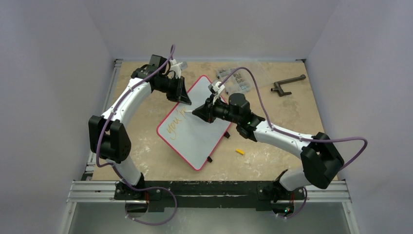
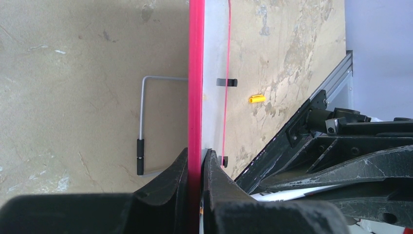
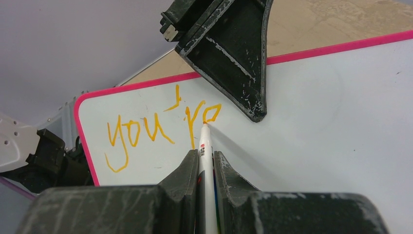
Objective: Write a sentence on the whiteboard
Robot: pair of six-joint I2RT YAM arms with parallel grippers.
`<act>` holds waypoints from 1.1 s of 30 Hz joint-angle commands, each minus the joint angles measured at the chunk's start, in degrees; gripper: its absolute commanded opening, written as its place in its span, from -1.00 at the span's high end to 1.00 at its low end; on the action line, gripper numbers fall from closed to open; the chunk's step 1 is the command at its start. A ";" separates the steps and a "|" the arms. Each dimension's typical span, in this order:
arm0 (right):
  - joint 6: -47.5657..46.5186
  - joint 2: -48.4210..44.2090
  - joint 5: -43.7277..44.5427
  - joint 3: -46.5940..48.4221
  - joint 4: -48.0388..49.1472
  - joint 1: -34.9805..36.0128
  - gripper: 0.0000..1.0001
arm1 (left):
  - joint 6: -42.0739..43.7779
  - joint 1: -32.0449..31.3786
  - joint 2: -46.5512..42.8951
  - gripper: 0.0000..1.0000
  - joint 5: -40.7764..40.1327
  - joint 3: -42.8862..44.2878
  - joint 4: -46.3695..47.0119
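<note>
Red plastic rims the whiteboard (image 1: 195, 129), which stands tilted on the tan table (image 1: 277, 141) between our two arms, with small black tabs along its near-right edge. Our left gripper (image 2: 200, 158) is clamped on the board's far-left edge. Its fingers (image 2: 170, 180) are almost together, with only the red rim and the thin white panel between them. In the right wrist view, one of those black fingers lies flat on the board's face, just past the writing.

Our right gripper (image 3: 205, 158) pinches a white marker (image 3: 205, 144). Its fingers (image 3: 182, 180) are drawn tight against the barrel on both sides, and the marker sticks out forward beyond them. The marker's tip touches the board at the foot of the last orange-yellow letter.

We read the sentence (image 3: 160, 129) as "you", then a small raised stroke, then an "r" and a rounded loop — which letter that loop is, we cannot tell. The words sit near a rounded corner of the board, running beside the rim towards the left gripper.

On the table just right of the board, apart from it, lies a small yellow cap (image 1: 239, 151). Near the far edge we see clear boxes (image 1: 233, 75) of small parts and, well to the right, a black handle (image 1: 288, 83).
</note>
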 commanded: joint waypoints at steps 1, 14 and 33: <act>-2.07 -0.21 2.70 -1.99 -4.33 0.25 1.00 | 3.62 -0.03 -1.51 1.00 -9.74 -0.41 -1.07; -2.44 -1.04 7.55 -1.87 -6.44 -0.01 1.00 | 3.62 -0.03 -1.60 1.00 -9.69 -0.41 -1.06; -2.51 -1.04 9.69 0.70 -8.07 -0.44 1.00 | 3.62 -0.03 -1.69 1.00 -9.51 -0.56 -1.02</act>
